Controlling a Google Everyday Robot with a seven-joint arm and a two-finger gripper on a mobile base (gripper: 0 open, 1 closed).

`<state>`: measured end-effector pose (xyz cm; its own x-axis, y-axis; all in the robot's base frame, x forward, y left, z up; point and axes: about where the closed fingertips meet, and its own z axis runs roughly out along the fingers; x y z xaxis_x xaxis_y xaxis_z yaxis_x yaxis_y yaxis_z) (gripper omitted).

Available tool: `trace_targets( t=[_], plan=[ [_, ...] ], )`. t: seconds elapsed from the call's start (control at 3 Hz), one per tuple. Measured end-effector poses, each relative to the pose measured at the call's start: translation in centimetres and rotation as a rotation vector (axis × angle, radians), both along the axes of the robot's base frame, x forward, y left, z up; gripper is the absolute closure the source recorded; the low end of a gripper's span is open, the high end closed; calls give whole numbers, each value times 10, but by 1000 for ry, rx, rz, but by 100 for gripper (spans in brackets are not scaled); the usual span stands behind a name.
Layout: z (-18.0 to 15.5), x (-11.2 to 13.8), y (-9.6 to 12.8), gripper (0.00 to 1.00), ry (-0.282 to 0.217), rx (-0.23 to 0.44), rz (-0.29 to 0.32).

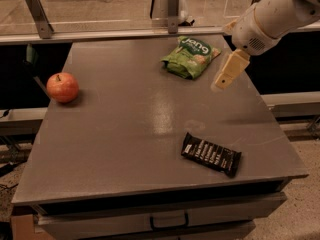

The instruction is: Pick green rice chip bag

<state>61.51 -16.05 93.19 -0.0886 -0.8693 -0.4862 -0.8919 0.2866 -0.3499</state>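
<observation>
With the gripper (227, 75) hanging above the worktop (125, 134), wide open, and the green rice chip bag (190, 56) lying flat just beside it toward the worktop's middle, an off-centre descent would likely nip only the crinkly edge and shove the bag away.

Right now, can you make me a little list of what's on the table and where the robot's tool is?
table: grey top, with a drawer under the front edge
green rice chip bag: lying flat at the far side, right of the middle
apple: red, at the left edge
black bar: wrapped, white print, near the front right
tool: up in the air just right of the bag, not holding anything
bag picked: not yet
</observation>
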Motion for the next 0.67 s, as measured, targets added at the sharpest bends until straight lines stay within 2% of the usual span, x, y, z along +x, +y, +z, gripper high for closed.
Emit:
trace_targets(
  t=[0.67],
  plan=[
    [-3,5,5,0,-4,-2,-20]
  ],
)
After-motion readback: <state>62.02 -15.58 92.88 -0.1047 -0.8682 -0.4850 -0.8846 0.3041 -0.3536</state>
